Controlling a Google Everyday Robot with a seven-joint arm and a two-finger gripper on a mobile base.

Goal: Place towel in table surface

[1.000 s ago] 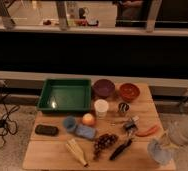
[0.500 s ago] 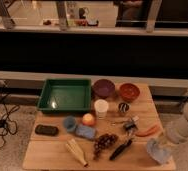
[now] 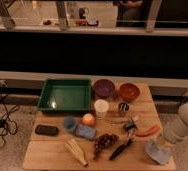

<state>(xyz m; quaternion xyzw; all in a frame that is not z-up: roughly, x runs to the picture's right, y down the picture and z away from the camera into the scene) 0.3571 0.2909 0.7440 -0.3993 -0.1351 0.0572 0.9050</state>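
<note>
Worktop (image 3: 137, 107): wooden, set before a dark wall with a glazed partition above; grey speckled floor and cables are seen at the left.
Tool (image 3: 159, 146): lowered at the front right corner of the worktop, at the end of the pale arm (image 3: 187, 125) entering from the right; whether it is open or closed cannot be told.
Towel (image 3: 157, 152): pale grey-blue, at the front right corner of the worktop, directly under the tool; whether it is gripped cannot be told.
Green tray (image 3: 64, 95): placed at the back left.
Purple bowl (image 3: 104, 88): beside the tray.
Orange bowl (image 3: 129, 91): right of the purple bowl.
White cup (image 3: 101, 108): in the middle.
Grapes (image 3: 105, 142): at the front centre.
Carrot (image 3: 148, 132): near the towel.
</note>
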